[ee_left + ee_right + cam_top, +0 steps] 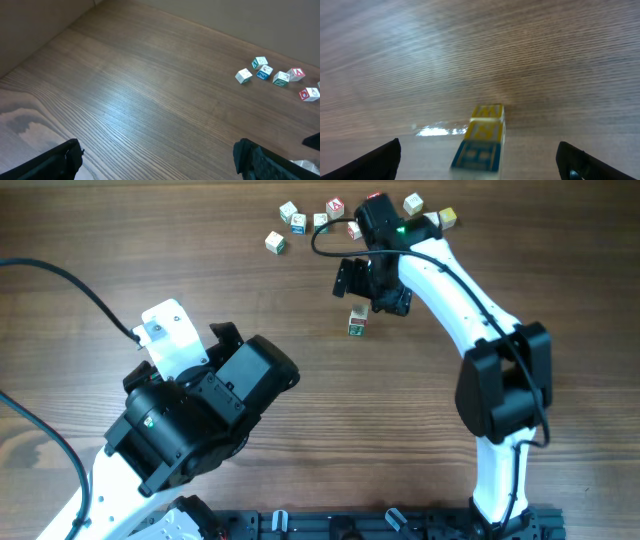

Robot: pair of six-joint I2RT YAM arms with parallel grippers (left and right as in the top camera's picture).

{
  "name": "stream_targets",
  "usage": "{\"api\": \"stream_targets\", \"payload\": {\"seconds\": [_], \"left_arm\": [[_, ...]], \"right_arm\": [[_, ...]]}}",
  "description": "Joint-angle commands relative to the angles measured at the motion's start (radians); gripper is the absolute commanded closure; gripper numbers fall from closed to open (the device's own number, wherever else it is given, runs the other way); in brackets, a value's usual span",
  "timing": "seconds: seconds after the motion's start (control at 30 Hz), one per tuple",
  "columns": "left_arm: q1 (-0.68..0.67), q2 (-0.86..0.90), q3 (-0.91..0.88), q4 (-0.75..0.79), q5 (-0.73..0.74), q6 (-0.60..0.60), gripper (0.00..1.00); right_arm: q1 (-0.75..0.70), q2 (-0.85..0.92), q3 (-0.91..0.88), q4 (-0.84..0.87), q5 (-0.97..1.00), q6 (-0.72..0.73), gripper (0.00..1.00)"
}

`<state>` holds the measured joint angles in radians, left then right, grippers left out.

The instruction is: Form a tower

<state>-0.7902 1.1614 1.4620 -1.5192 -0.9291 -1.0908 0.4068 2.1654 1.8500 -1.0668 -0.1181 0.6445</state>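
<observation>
The tower (358,321) stands on the bench (300,420) a little right of centre, one cube wide and apart from everything else. Overhead it shows white faces with green and red marks. In the right wrist view it is blurred, three cubes in line with yellow and blue marks. It looks upright, though the blur makes that hard to be sure of.

The right claw (478,150) hangs just above and behind the tower with its jaws wide apart. In the wrist view the tower sits in the gap between the two fingers (375,162), well clear of both. Nothing is gripped.

The left claw (157,162) is over the near left part of the bench, far from the tower. Its jaws are spread wide too, with only bare wood between them.

Loose cubes (298,223) lie scattered along the far edge, behind the right arm (450,290). Most are in a small cluster left of the arm and three lie on its right. The left wrist view catches several of them at its right side, single and not stacked.
</observation>
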Motion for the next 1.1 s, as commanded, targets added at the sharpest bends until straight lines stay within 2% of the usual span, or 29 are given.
{"api": "stream_targets", "payload": {"seconds": [0.0, 0.37, 0.6, 0.97, 1.07], "left_arm": [[0.001, 0.004, -0.003, -0.001, -0.002, -0.017, 0.00], [0.001, 0.004, -0.003, -0.001, -0.002, -0.017, 0.00], [0.001, 0.004, -0.003, -0.001, -0.002, -0.017, 0.00], [0.001, 0.004, -0.003, -0.001, -0.002, -0.017, 0.00], [0.001, 0.004, -0.003, -0.001, -0.002, -0.017, 0.00]], "right_arm": [[-0.002, 0.069, -0.011, 0.009, 0.014, -0.021, 0.00], [-0.003, 0.136, -0.006, 0.094, -0.018, -0.129, 0.01], [-0.002, 0.136, -0.006, 0.102, -0.001, -0.192, 0.17], [0.000, 0.151, -0.006, 0.062, 0.006, -0.246, 0.20], [0.000, 0.151, -0.006, 0.061, 0.005, -0.251, 0.25]]}}
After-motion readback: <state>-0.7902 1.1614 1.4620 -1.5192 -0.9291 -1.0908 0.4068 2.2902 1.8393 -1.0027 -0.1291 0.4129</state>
